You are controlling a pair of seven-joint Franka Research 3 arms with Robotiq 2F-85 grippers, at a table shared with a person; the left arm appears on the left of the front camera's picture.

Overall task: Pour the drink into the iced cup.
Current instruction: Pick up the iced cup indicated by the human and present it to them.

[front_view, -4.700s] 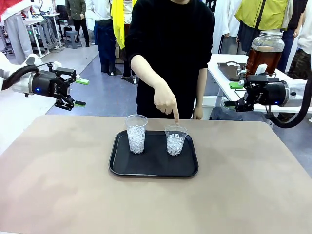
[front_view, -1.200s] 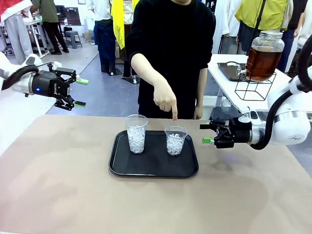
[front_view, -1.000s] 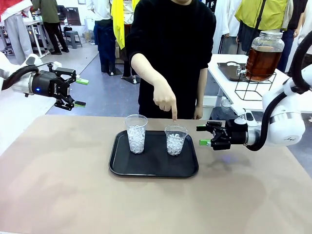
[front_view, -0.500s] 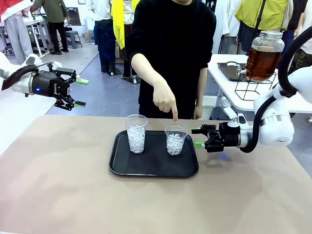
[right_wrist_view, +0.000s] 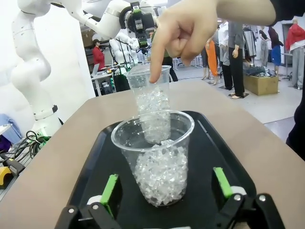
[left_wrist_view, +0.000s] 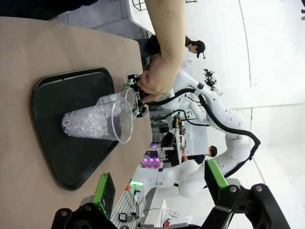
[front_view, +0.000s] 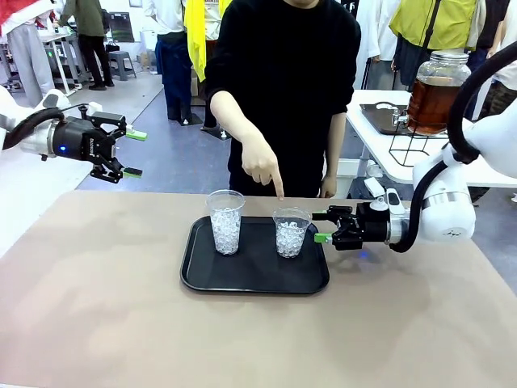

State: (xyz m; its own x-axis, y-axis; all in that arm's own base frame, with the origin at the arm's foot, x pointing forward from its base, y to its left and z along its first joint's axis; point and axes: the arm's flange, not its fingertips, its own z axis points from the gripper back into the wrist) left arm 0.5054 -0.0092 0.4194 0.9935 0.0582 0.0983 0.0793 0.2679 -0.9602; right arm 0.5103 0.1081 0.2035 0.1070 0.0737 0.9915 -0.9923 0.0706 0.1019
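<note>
Spread-open right claw (front_view: 321, 227) at right edge of tray (front_view: 250, 275) should straddle pointed-at iced cup (front_view: 291, 232) squarely, then squeeze gently, thin plastic.

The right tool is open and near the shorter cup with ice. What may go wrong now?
1. The person's hand points just above the shorter cup, so the right tool may strike that hand.
2. The cup looks like thin plastic; a hard squeeze may crush it or tip it over on the tray.
</note>
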